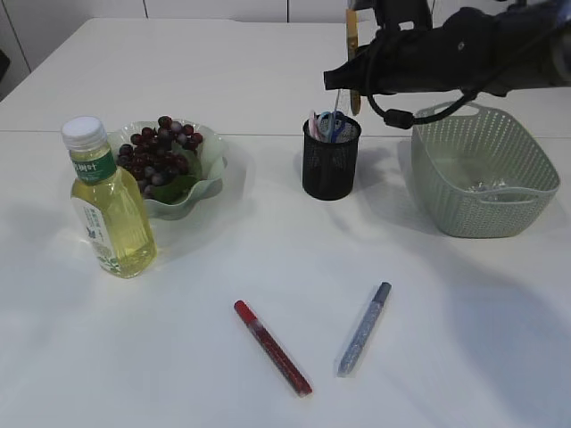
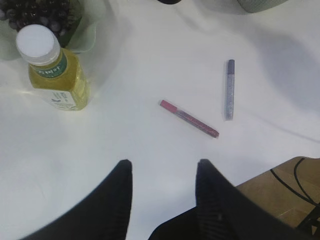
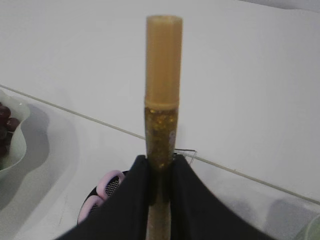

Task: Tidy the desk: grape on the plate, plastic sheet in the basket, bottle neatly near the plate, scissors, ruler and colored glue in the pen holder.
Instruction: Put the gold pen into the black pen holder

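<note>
My right gripper [image 3: 160,161] is shut on a gold glitter glue [image 3: 162,85], held upright above the black mesh pen holder [image 1: 330,160]. In the exterior view this gripper [image 1: 353,80] hangs over the holder's rim. Pink scissors handles [image 3: 102,192] stick out of the holder. A red glue [image 1: 272,348] and a blue-grey glue [image 1: 364,328] lie on the table at the front. My left gripper [image 2: 162,167] is open and empty, hovering above the table short of the red glue [image 2: 189,118]. The bottle [image 1: 107,201] stands next to the plate [image 1: 210,174] with the grape bunch [image 1: 161,152].
A grey-green basket [image 1: 482,169] stands right of the pen holder, with something clear lying inside. The table's near edge and a wooden floor [image 2: 280,185] show at the lower right of the left wrist view.
</note>
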Tool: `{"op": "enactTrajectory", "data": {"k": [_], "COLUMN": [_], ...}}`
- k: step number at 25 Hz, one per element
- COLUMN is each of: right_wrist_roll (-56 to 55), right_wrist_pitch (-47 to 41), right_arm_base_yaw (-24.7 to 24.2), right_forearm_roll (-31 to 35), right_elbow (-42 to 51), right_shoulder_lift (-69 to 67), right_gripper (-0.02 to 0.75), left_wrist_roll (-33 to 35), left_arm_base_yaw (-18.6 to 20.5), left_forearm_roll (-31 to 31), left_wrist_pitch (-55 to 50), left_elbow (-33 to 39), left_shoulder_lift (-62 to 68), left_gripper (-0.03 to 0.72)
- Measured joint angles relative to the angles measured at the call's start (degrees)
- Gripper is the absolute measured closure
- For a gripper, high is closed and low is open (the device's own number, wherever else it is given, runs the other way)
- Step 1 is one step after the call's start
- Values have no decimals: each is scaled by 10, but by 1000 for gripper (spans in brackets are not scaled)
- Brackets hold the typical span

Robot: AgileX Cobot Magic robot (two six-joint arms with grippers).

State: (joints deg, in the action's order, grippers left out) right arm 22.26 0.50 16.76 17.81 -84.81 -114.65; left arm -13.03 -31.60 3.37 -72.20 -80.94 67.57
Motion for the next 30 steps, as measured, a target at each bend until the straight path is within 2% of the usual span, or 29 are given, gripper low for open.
{"op": "enactTrajectory", "data": {"k": [8, 17, 20, 26, 30], "right_wrist_roll": [0, 0, 0, 0, 0], "right_wrist_pitch": [19, 6, -5, -30, -80], "right_arm_base_yaw": [1, 1, 4, 20, 21], "right_forearm_roll": [1, 6, 6, 6, 6], "right_elbow": [-45, -49, -50, -50, -63], "right_shoulder_lift": [-66, -73, -73, -73, -73], "right_gripper": [624, 606, 562, 388, 360], "left_wrist_roll": [0, 0, 0, 0, 0], "left_arm_base_yaw": [0, 0, 0, 0, 0], "left_forearm_roll": [-3, -5, -6, -7, -8], "left_wrist_pitch": [0, 0, 0, 0, 0], "left_elbow": [0, 0, 0, 0, 0], "left_shoulder_lift": [0, 0, 0, 0, 0], "left_gripper": [377, 391, 391, 391, 392]}}
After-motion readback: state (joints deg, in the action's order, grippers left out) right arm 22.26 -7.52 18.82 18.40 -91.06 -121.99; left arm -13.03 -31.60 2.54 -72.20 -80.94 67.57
